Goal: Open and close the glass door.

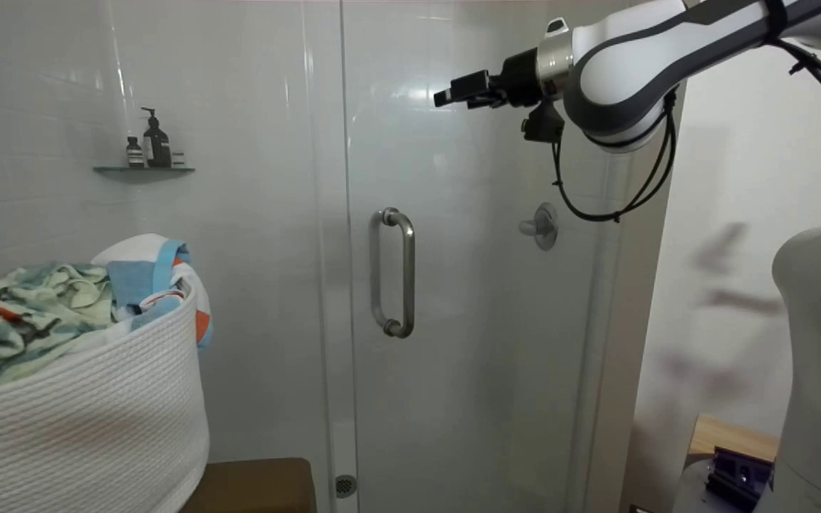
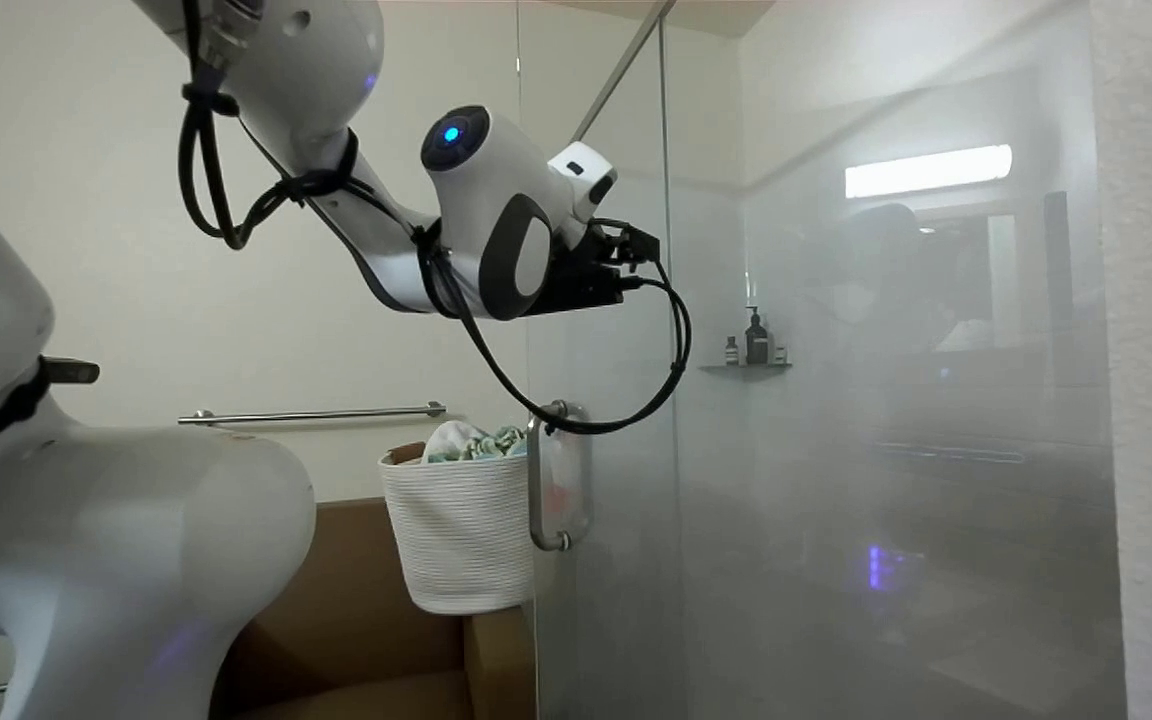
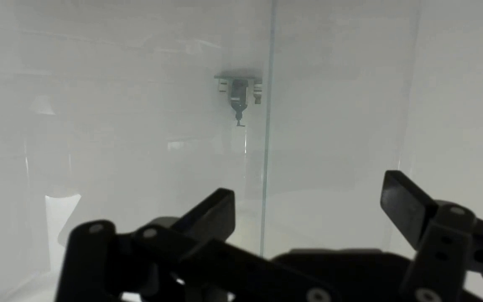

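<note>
– What worries you at the left?

– The basket, which hides the left edge of the brown bench. A cloth hangs over its right side; whatever brushes it could drag the basket over.

– And the glass door?

– It stands beyond the bench's top right corner, its metal handle upright near the edge closest to that corner. I can't tell whether it is fully closed. Clear glass and glare make depth easy to misjudge, so a reach that goes too far could bump it.

– Is the gripper on the handle?

– No. It hangs higher and farther beyond the bench's right edge than the handle, fingers spread wide, nothing between them. If it comes down off-line, it may squeeze air or catch only part of the smooth metal, then slip when pulling.

– Anything farther right?

– The cables drooping below the arm. In an exterior view they cross the handle's top, though they hang apart from it. That loop could catch if the arm lowers. And a hard pull might swing the door into the arm itself.
</note>
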Controlling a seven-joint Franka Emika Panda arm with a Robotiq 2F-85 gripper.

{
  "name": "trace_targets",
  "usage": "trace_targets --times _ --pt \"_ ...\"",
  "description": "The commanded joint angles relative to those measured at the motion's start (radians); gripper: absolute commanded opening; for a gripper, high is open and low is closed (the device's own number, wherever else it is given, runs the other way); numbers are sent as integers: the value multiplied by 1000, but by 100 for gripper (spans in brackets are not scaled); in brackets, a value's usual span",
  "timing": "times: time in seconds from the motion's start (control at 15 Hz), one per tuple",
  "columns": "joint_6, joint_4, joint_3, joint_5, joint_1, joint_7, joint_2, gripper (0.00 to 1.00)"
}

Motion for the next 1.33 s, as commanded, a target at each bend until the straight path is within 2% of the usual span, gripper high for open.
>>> trace_targets --times 0.0,0.27,0.8,0.87,1.27 --pt "0 74 -84 -11 60 -35 53 100" --pt "0 130 -183 -9 158 -33 75 100" --pt "0 244 -436 -13 407 -68 87 100" --pt "0 261 -464 -59 424 -26 99 100" --pt "0 344 -608 -103 564 -39 114 100"
